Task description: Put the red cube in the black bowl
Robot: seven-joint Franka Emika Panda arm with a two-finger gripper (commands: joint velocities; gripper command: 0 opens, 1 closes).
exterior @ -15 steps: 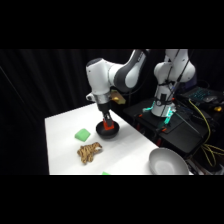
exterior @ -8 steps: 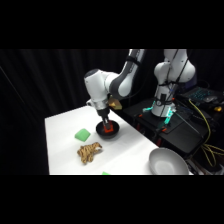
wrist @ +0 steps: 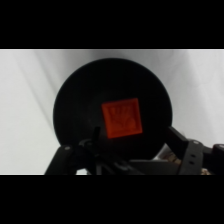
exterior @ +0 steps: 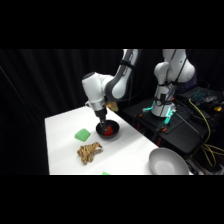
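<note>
The small bright red cube [wrist: 122, 118] lies inside the round matte black bowl [wrist: 75, 100] on the white desk [exterior: 62, 130]. The white arm's gripper [exterior: 103, 121] hangs just above the bowl; the fingers stand apart, holding nothing. A flat green block [exterior: 82, 134] lies near.

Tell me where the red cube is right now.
The red cube lies inside the black bowl, near its middle in the wrist view. In the side view the bowl sits under the pincer, right of the flat green block.
</note>
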